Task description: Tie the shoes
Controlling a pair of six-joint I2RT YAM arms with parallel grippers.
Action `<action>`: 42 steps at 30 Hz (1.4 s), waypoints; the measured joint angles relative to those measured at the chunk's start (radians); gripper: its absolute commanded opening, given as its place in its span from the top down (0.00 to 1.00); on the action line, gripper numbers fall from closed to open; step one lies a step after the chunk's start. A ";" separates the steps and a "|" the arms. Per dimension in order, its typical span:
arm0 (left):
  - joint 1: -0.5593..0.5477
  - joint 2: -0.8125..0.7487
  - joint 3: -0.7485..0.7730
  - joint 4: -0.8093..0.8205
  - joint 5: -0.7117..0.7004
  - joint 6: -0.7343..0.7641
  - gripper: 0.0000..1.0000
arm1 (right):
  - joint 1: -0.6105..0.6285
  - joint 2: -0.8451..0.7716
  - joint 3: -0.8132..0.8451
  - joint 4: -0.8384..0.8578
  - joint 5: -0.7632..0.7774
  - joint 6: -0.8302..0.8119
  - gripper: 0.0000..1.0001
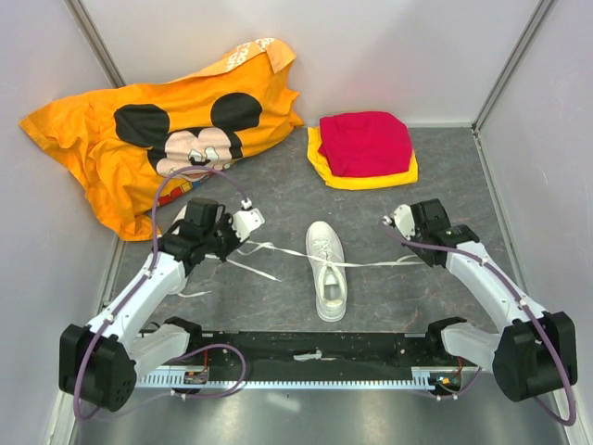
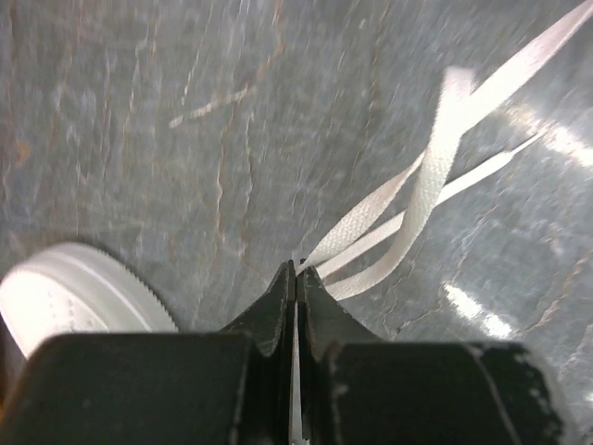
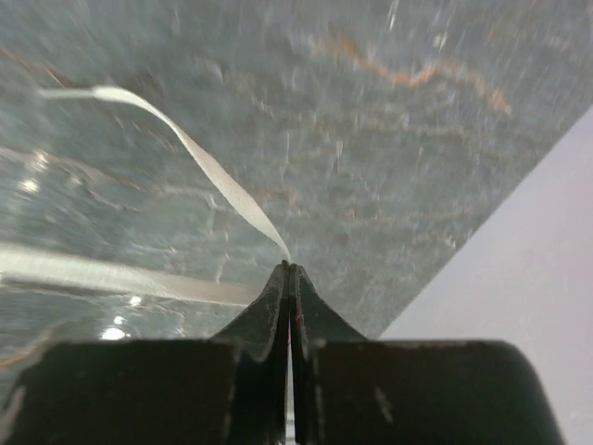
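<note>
my left gripper (image 2: 296, 271) is pinched fully shut on one lace (image 2: 408, 199), holding it out leftward. the white sneaker (image 1: 326, 269) sits mid-table between the arms. my right gripper (image 3: 289, 269) is clamped tight on the other lace (image 3: 213, 171), held out opposite, i judge to cinch the crossing.

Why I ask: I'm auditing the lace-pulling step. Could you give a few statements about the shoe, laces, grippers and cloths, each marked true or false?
1. The left gripper is shut on a lace. True.
2. The right gripper is open and empty. False: it is shut on the other lace end.
3. The white shoe sits upright on its sole. True.
4. The red cloth lies under the yellow cloth. False: it lies on top.
5. The white shoe is tied in a bow. False: its ends stretch out to both sides.
</note>
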 measured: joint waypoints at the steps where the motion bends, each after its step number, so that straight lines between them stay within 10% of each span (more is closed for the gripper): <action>1: 0.001 0.013 0.019 -0.004 0.015 0.000 0.98 | 0.000 0.010 0.025 -0.005 -0.019 0.005 0.96; 5: 0.002 0.115 0.099 -0.022 0.076 -0.006 0.91 | 0.000 0.065 0.127 -0.021 -0.102 0.024 0.85; 15: 0.062 0.387 0.250 -0.180 0.144 -0.147 0.63 | 0.000 0.215 0.243 -0.042 -0.186 0.064 0.23; 26: 0.155 0.185 0.183 -0.209 0.291 -0.161 0.50 | -0.001 0.148 0.291 -0.142 -0.245 0.098 0.17; 42: -0.207 0.446 0.196 0.014 0.256 -0.326 0.61 | -0.001 0.129 0.307 -0.183 -0.324 0.198 0.16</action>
